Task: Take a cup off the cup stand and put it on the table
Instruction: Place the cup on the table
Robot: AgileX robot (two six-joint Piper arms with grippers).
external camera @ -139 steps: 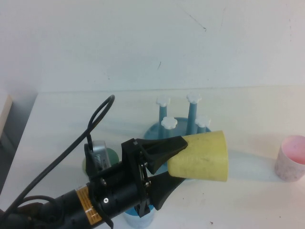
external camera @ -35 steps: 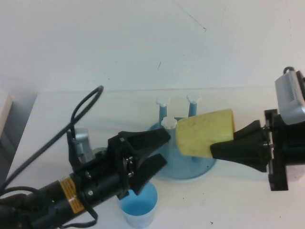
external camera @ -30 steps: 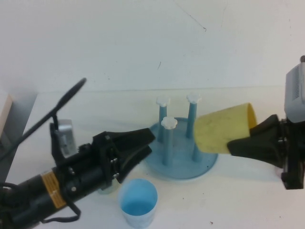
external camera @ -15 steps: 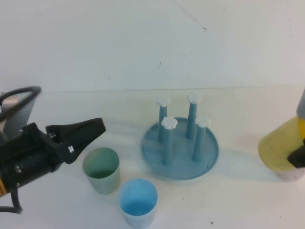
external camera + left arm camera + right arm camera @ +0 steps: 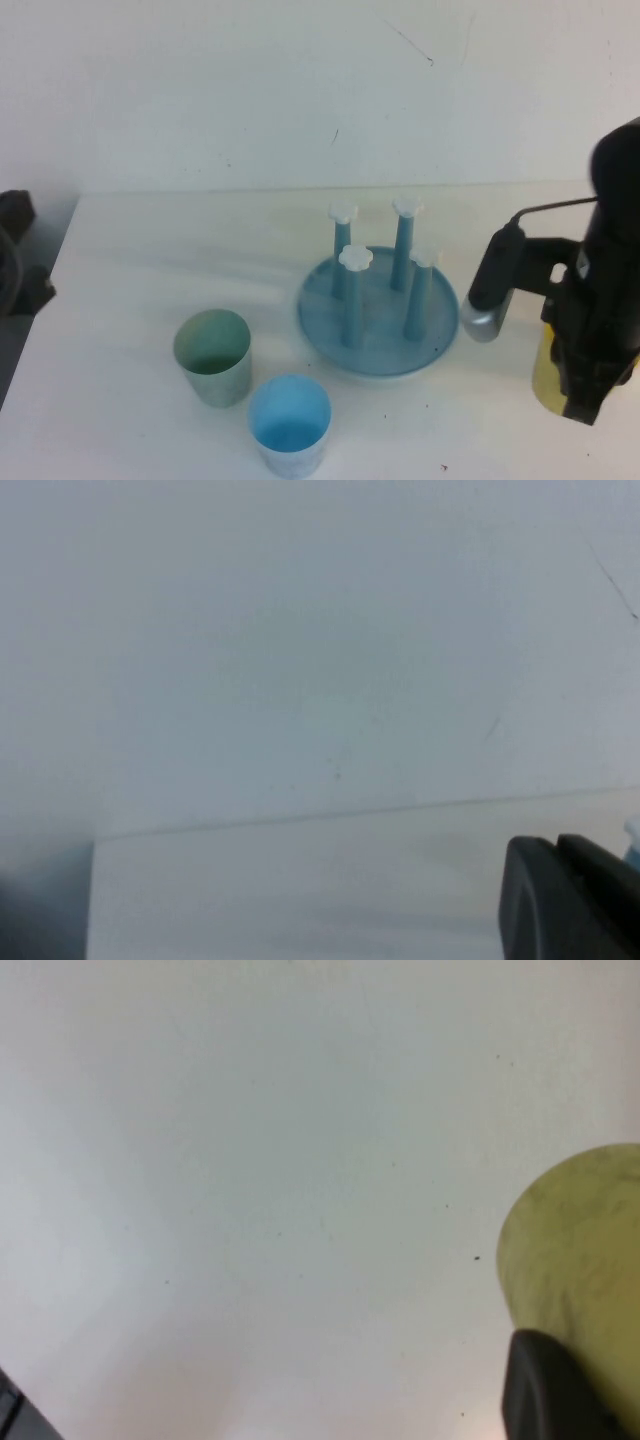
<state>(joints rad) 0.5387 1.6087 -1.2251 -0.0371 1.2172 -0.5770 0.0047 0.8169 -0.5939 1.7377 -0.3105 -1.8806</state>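
The yellow cup (image 5: 546, 372) is in my right gripper (image 5: 572, 388), which points down at the table (image 5: 150, 260) to the right of the cup stand (image 5: 440, 330). Only a yellow strip shows past the black arm. In the right wrist view the cup (image 5: 580, 1250) hangs over the white tabletop with one dark finger (image 5: 550, 1395) pressed on its side. I cannot tell whether it touches the table. The stand's four pegs are bare. My left gripper (image 5: 570, 905) is pulled back off the table's left edge and faces the wall.
A pale green cup (image 5: 212, 356) and a blue cup (image 5: 289, 425) stand upright left of and in front of the stand. The pink cup is hidden behind my right arm. My right arm's camera (image 5: 495, 285) hangs close to the stand's right rim.
The cup passed from my left gripper to my right. My right arm carried it rightward and swung down over the table's right side. My left arm withdrew to the left, almost out of the high view.
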